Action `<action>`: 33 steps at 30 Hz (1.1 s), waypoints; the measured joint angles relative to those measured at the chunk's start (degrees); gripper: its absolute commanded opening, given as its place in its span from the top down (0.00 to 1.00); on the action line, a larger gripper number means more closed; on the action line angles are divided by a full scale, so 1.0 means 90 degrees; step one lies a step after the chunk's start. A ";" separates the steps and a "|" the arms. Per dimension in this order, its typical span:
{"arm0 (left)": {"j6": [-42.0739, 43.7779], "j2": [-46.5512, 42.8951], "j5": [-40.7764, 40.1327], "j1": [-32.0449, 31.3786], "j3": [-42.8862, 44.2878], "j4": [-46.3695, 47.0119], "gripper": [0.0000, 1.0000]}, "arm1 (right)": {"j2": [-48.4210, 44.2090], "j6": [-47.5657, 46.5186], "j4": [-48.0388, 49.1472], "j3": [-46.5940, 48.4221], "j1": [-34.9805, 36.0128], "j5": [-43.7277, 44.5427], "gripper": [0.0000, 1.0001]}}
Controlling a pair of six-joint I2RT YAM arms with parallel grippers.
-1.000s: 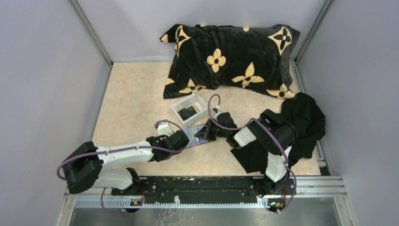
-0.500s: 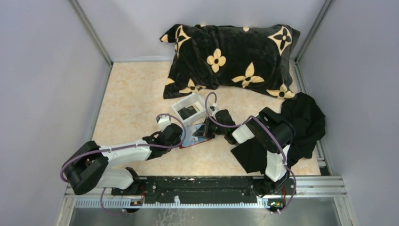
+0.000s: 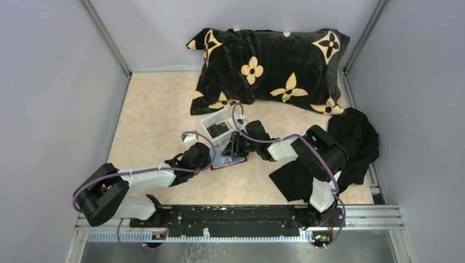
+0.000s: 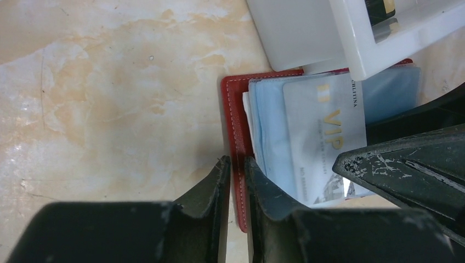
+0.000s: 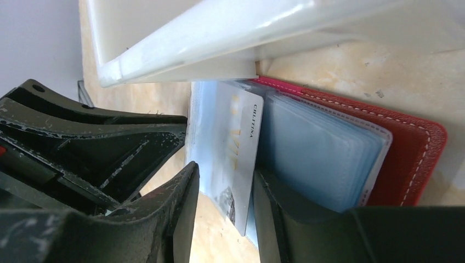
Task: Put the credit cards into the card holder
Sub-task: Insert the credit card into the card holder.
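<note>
Table (image 3: 159, 109): beige marbled top, closed in by pale grey walls.
Left claw (image 4: 237, 167): nearest of the two, with its tips at the left border of the card holder. The fingers are almost together and a sliver of red stitched edge shows in the gap. I cannot tell whether it pinches that edge or only presses on it.
Card holder (image 4: 232, 104): red, lying open and flat on the table between the two claws, with its far edge against the white tray. Bluish clear pockets (image 5: 321, 159) are fanned inside it.
VIP card (image 4: 323, 131): pale, lying face up on the pockets.
Writing: "VIP" in large gold letters, and "CILITINA" in small dark capitals along one long edge. The finer print is too small to read.
Right claw (image 5: 225, 181): jaws apart over the card's face, gripping nothing.
White tray (image 3: 211, 121): just beyond the holder, with something dark inside that is too small to name.
Black cloth (image 3: 356, 137): heaped at the right side.
Pillow (image 3: 268, 66): black with cream flowers, against the far wall.
Change: a second ago the right claw was already over the holder. It has since reached in beside the tray, and the left wrist has edged toward the far wall.
</note>
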 measured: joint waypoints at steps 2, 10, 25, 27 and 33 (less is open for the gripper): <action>0.0000 0.0007 0.0034 0.0000 -0.0007 0.0034 0.79 | -0.0100 -0.0131 -0.0168 0.0005 0.0007 0.0117 0.57; -0.0002 0.0002 0.0068 0.0000 -0.0063 0.0143 0.82 | -0.0442 -0.0539 -0.0758 0.0012 0.0007 0.0653 0.57; -0.0002 0.0345 0.0568 0.0007 -0.0085 0.0860 0.85 | -0.0542 -0.1787 -0.2178 0.0833 0.0818 0.2540 0.37; -0.0005 0.0374 0.0610 0.0010 -0.0087 0.0930 0.85 | -0.0542 -0.1872 -0.2212 0.0852 0.0886 0.2693 0.36; -0.0010 0.0432 0.0716 0.0010 -0.0134 0.1134 0.86 | -0.0551 -0.2025 -0.2290 0.0884 0.0942 0.3050 0.35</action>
